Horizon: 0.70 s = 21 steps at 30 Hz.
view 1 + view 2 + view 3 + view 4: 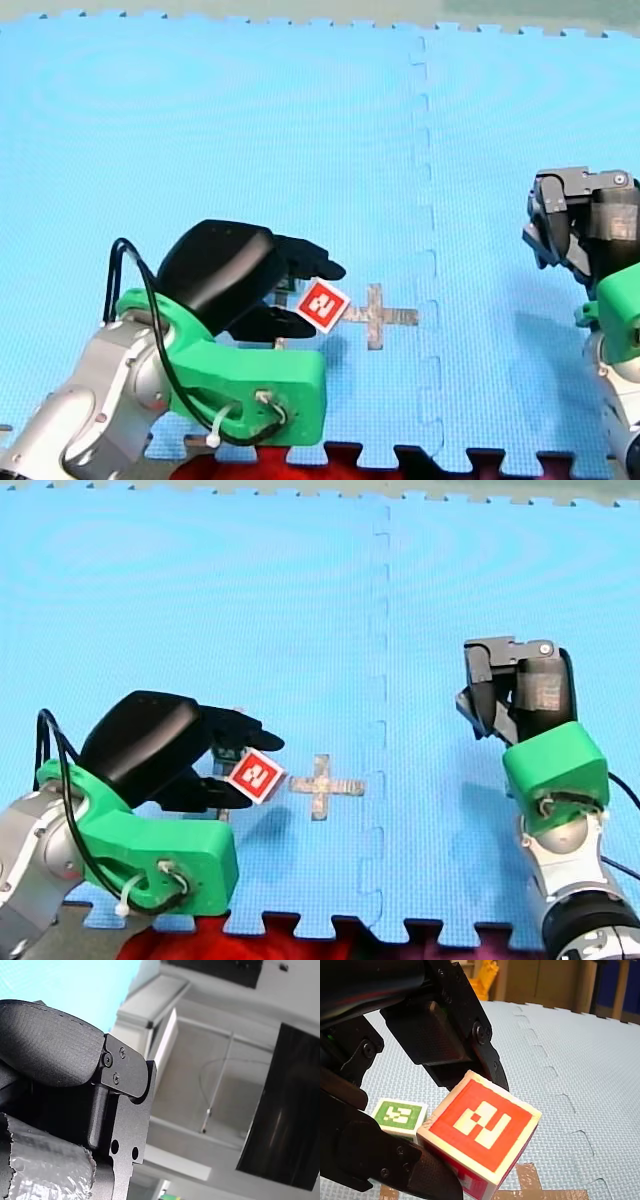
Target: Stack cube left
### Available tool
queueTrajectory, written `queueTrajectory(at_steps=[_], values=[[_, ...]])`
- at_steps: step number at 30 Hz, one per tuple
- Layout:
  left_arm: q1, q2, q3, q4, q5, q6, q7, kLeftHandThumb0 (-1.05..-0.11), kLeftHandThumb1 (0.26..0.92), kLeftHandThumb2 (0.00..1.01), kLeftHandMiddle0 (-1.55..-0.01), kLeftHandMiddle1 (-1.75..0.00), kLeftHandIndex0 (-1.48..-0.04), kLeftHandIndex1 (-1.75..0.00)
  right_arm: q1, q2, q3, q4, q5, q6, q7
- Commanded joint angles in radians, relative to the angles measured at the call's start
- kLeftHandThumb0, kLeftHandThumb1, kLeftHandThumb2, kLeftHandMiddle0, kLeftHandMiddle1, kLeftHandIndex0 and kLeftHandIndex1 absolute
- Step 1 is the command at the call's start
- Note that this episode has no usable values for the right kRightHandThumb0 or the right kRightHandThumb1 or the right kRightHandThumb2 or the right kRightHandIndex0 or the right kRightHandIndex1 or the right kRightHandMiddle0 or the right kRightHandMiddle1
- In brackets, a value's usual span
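Fingers of left hand [160, 745] clamp red cube [254, 777], held tilted just beside green cube [399, 1114], probably ready for stacking; right hand [505, 685] well apart, empty, closure unclear.

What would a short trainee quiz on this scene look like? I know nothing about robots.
1. True or false: the right hand, at the right of the foam mat, holds the red cube.
2. What colour is the second cube, next to the red one: A blue, B green, C yellow?
3. Fill in: the mat under the tape cross is ____.
Key: 1 false, the left hand holds it; 2 B; 3 blue.
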Motion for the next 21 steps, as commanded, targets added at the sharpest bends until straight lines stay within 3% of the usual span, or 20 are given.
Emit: queueTrajectory(at_steps=[1,8,14,21], values=[[0.007,0.011,0.003,-0.155,0.064,0.119,-0.095,-0.448,0.800,0.00,-0.84,-1.75,-1.26,-0.02,-0.010,0.005,-0.007,0.013,0.009,0.019,-0.004],[-0.047,-0.042,-0.053,-0.011,0.130,0.180,-0.071,-0.471,0.791,0.00,-0.84,-1.75,-1.30,-0.03,-0.015,0.012,-0.009,0.014,0.009,0.027,-0.010],[-0.129,-0.117,-0.096,0.306,0.111,0.112,0.065,-0.470,0.780,0.00,-0.84,-1.74,-1.31,-0.02,-0.020,0.021,-0.013,0.015,0.012,0.034,-0.010],[-0.172,-0.143,-0.096,0.469,0.087,0.021,0.171,-0.466,0.773,0.00,-0.85,-1.74,-1.31,-0.01,-0.023,0.026,-0.016,0.015,0.017,0.033,-0.007]])
